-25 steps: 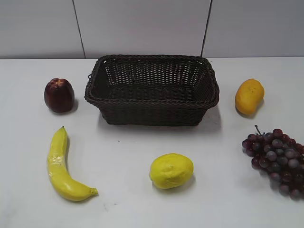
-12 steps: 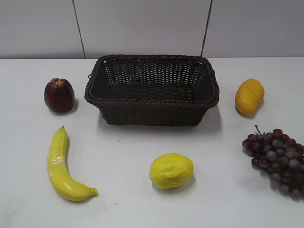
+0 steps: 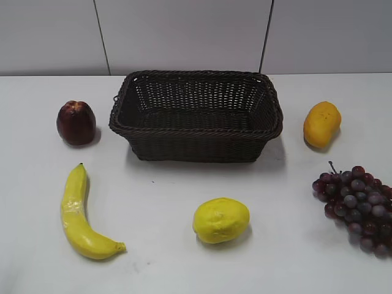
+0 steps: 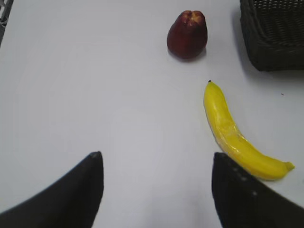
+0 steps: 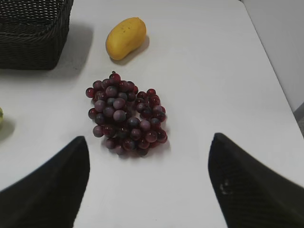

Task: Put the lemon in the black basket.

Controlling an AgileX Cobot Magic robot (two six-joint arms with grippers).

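exterior view: the lemon (image 3: pixel 221 220) sits on the table (image 3: pixel 177 196), in front of the black basket (image 3: pixel 196 115), apart from it. left wrist view: left gripper (image 4: pixel 156 190) spread over bare table beside the banana (image 4: pixel 235 135). right wrist view: right gripper (image 5: pixel 149 185) spread above the grapes (image 5: pixel 126 114).

Only the claws show, each from its own wrist camera; the exterior view holds no part of the robot.

The left claw (image 4: pixel 156 190) appears as two black fingers (image 4: pixel 76 194) rising from the bottom edge. Each is broad at the base and narrows to a blunt, rounded tip. The surface is matte and dark. The right-hand finger carries a few small pale specks along its inner edge.

The right claw (image 5: pixel 149 185) looks much the same: two black wedge-shaped fingers (image 5: pixel 256 185) with a finely grained, slightly pebbled texture. Its right-hand finger bears a small pale scuff. No cables, screws or markings are visible.
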